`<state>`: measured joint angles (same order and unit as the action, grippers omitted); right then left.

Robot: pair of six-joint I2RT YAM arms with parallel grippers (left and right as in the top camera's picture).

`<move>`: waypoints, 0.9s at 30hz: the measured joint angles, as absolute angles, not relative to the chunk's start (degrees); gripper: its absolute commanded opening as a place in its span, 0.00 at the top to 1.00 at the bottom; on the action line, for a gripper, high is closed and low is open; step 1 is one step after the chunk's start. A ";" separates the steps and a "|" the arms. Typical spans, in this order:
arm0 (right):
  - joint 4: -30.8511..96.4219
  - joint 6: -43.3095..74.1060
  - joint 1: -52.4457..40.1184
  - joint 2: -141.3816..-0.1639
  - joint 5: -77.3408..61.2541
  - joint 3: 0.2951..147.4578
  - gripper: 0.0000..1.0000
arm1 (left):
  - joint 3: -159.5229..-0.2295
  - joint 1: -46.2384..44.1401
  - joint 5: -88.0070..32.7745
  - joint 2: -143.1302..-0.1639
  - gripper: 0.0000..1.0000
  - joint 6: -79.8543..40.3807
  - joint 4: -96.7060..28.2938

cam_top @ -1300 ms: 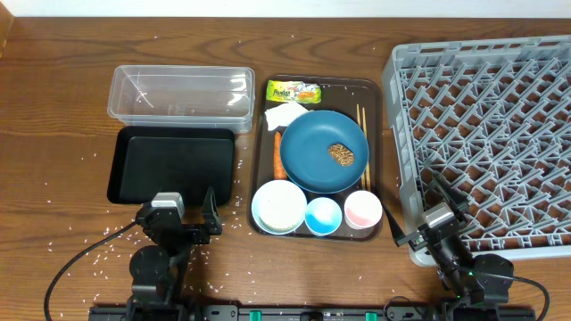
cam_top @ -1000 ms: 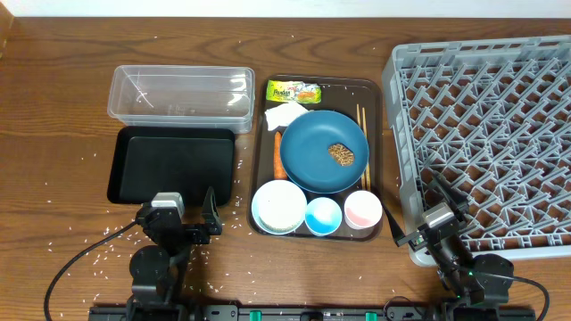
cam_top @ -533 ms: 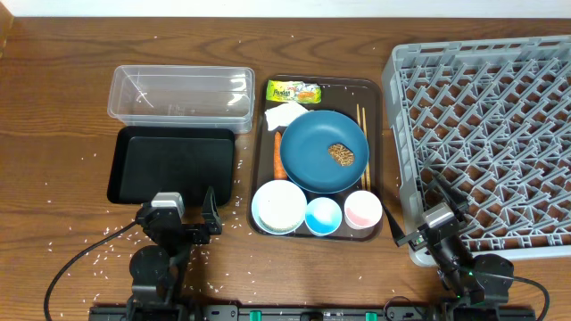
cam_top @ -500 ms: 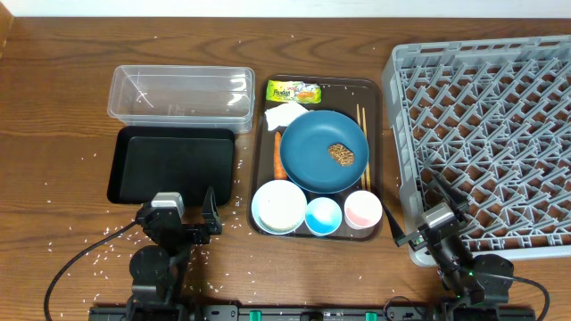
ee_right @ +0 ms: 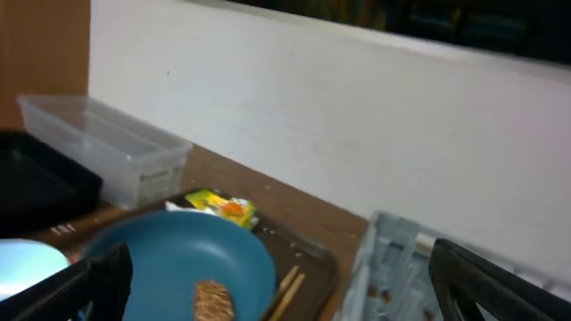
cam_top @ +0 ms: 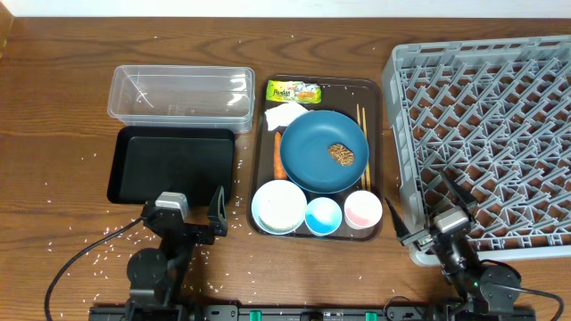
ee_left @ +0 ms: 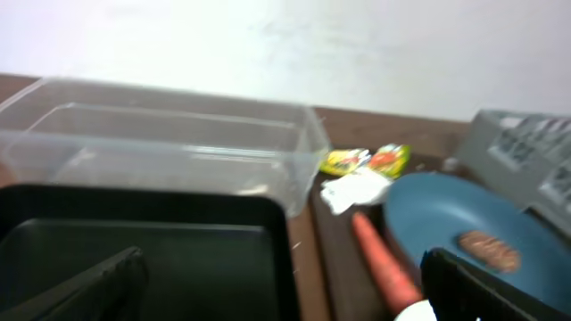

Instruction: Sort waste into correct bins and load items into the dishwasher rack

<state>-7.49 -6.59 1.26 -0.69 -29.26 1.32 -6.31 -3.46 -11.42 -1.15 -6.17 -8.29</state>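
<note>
On the brown serving tray (cam_top: 377, 94) lie a yellow-green wrapper (cam_top: 293, 91), white tissue (cam_top: 284, 116), carrot (cam_top: 277, 153), chopsticks (cam_top: 361, 116), and a blue plate (cam_top: 308, 143) with a brown lump (cam_top: 340, 153). A white bowl (cam_top: 278, 205), blue cup (cam_top: 323, 215) and pink cup (cam_top: 363, 209) stand at its front. The clear tub (cam_top: 181, 96) and black tray (cam_top: 174, 165) are to the left, the grey rack (cam_top: 491, 134) to the right. My left gripper (cam_top: 192, 214) (ee_left: 285, 294) and right gripper (cam_top: 428, 214) (ee_right: 285, 294) are open and empty at the front edge.
White rice grains (cam_top: 89, 234) are scattered over the wooden table, mostly at the front left. In the right wrist view the plate (ee_right: 169, 259), wrapper (ee_right: 223, 207) and rack edge (ee_right: 393, 259) lie ahead, with a white wall behind.
Both arms have risen slightly near the front edge. The objects on the table have not moved.
</note>
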 measured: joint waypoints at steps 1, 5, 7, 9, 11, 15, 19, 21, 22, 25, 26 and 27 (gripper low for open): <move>-7.20 -5.48 1.26 -0.71 -29.26 1.65 0.01 | -7.31 -3.46 -12.01 -1.85 0.02 -6.46 -8.16; -0.10 0.40 1.26 -3.40 -29.02 8.08 0.01 | -16.43 -3.46 -14.74 -9.21 0.02 -7.51 -10.48; 4.80 1.96 1.26 -6.96 -28.91 13.76 0.01 | -23.38 -3.46 -16.49 -15.35 0.02 -7.68 -13.96; 10.15 2.85 1.26 -12.03 -28.88 20.43 0.01 | -31.29 -3.46 -18.70 -22.85 0.02 -7.88 -18.63; 16.78 3.60 1.26 -18.48 -28.80 28.16 0.01 | -39.44 -3.46 -21.67 -31.18 0.02 -7.90 -25.04; 29.85 4.01 1.26 -32.88 -28.16 42.70 0.01 | -55.70 -4.89 -26.41 -47.88 0.02 -7.94 -40.99; 35.40 4.10 1.26 -45.89 -30.28 53.01 0.01 | -66.89 -9.72 -28.62 -61.23 0.02 -7.84 -50.85; 37.28 4.10 1.26 -50.83 -32.49 56.18 0.01 | -69.19 -12.67 -29.43 -65.91 0.02 -7.84 -52.14; 38.15 4.12 1.26 -52.82 -33.34 57.14 0.01 | -69.54 -13.93 -29.69 -67.61 0.02 -7.84 -52.16; 39.11 4.60 1.26 -56.71 -34.20 57.67 0.01 | -69.80 -19.33 -30.30 -73.28 0.02 -7.86 -52.64; 39.62 5.80 1.34 -57.82 -33.74 57.69 0.01 | -69.80 -21.04 -30.41 -74.70 0.02 -7.86 -52.66; 40.18 7.03 1.54 -58.72 -33.08 57.69 0.01 | -69.80 -22.92 -30.30 -76.05 0.02 -7.84 -52.69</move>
